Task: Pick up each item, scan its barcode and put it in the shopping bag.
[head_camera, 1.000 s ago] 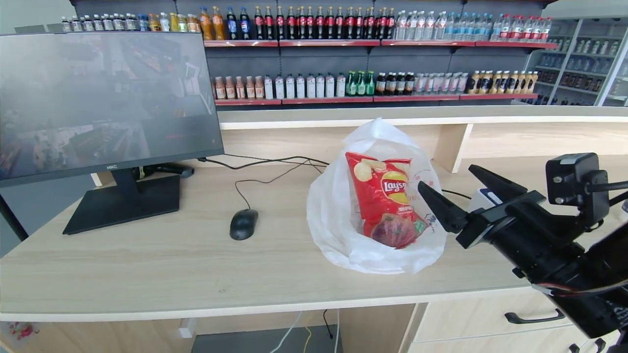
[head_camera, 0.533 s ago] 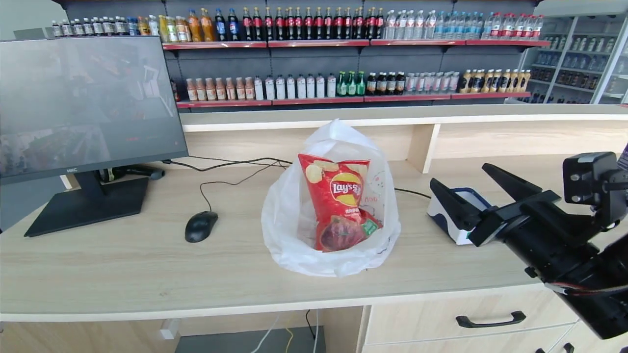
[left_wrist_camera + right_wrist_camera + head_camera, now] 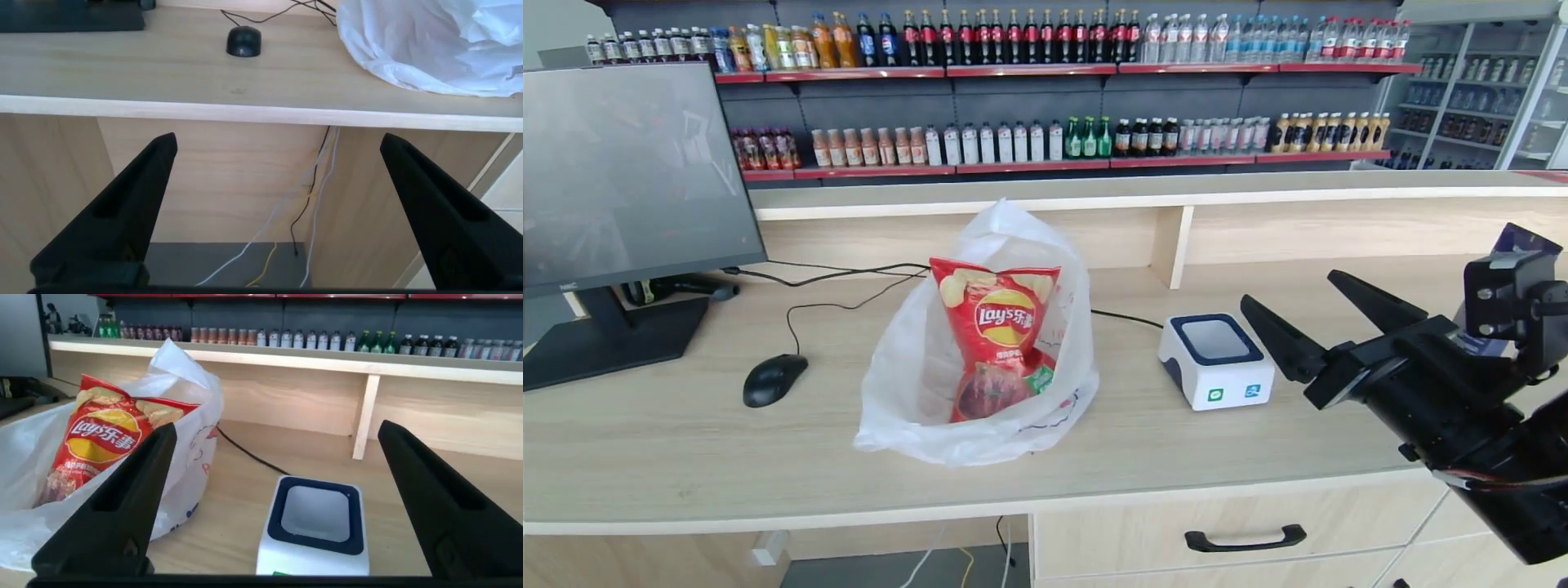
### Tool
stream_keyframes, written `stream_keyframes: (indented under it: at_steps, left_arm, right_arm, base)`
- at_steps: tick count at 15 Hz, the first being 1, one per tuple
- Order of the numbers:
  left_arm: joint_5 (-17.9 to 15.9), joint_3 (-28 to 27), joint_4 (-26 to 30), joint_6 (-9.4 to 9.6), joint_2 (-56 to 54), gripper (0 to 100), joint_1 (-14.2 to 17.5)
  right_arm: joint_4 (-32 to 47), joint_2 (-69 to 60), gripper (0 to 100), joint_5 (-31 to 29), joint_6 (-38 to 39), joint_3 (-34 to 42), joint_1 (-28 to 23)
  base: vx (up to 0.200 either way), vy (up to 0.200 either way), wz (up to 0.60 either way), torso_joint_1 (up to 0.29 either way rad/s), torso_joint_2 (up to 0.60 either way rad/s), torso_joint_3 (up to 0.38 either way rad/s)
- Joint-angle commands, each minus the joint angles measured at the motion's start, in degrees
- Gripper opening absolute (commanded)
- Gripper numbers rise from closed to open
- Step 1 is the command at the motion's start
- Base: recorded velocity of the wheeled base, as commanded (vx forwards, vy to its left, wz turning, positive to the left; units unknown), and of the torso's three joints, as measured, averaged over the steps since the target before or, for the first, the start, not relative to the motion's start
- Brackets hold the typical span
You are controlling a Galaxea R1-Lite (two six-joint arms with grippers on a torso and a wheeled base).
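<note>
Right of the barcode scanner (image 3: 1215, 359), right gripper (image 3: 1289, 288) hangs open, empty; chip bag (image 3: 996, 327) in shopping bag (image 3: 907, 392), presumably scanned.

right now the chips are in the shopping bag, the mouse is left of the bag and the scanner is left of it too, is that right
Not quite. The scanner is on the right of the shopping bag, not the left, as the head view shows. The rest holds: the chips stand in the shopping bag and the mouse lies to its left.
</note>
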Motion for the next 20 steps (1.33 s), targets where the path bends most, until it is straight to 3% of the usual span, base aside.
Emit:
stream_keyframes:
  at_steps: [1, 20]
  left_arm:
    - [0.0, 0.0, 0.0, 0.03, 0.0, 100, 0.0]
    - [0.0, 0.0, 0.0, -0.06, 0.0, 100, 0.0]
  right_arm:
    - [-0.1, -0.3, 100, 0.0, 0.0, 0.2, 0.0]
    - [-0.1, -0.8, 100, -0.2, -0.4, -0.4, -1.6]
  base:
    - [0.000, -0.200, 0.00, 0.002, 0.00, 0.002]
    - [0.000, -0.189, 0.00, 0.001, 0.00, 0.001]
